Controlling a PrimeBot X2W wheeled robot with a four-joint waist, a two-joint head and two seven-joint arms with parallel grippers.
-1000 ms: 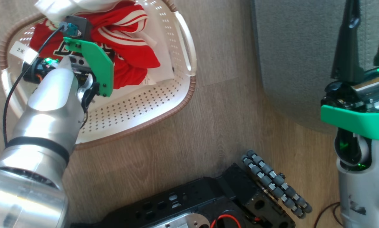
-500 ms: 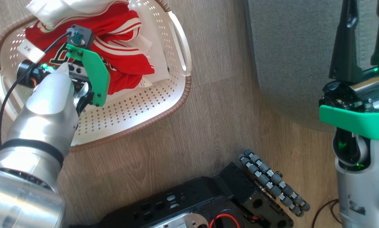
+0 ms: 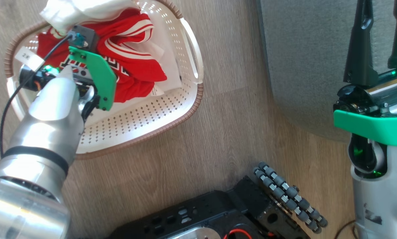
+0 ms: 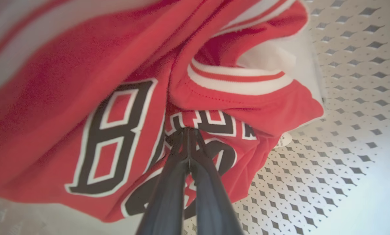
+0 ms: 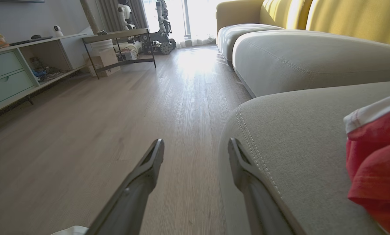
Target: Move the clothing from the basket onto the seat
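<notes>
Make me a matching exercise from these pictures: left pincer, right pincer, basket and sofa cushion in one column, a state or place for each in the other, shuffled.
1 left pincer
2 right pincer
3 basket
4 cushion

A on the floor
B open, holding nothing
C red garment lying on it
D shut on the jersey

Pairs: 1-D, 2-B, 3-A, 4-C

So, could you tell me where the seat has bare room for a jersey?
The seat is bare between its stitched edge near the right gripper and the red garment lying on it. The basket is partly filled with clothing.
</notes>
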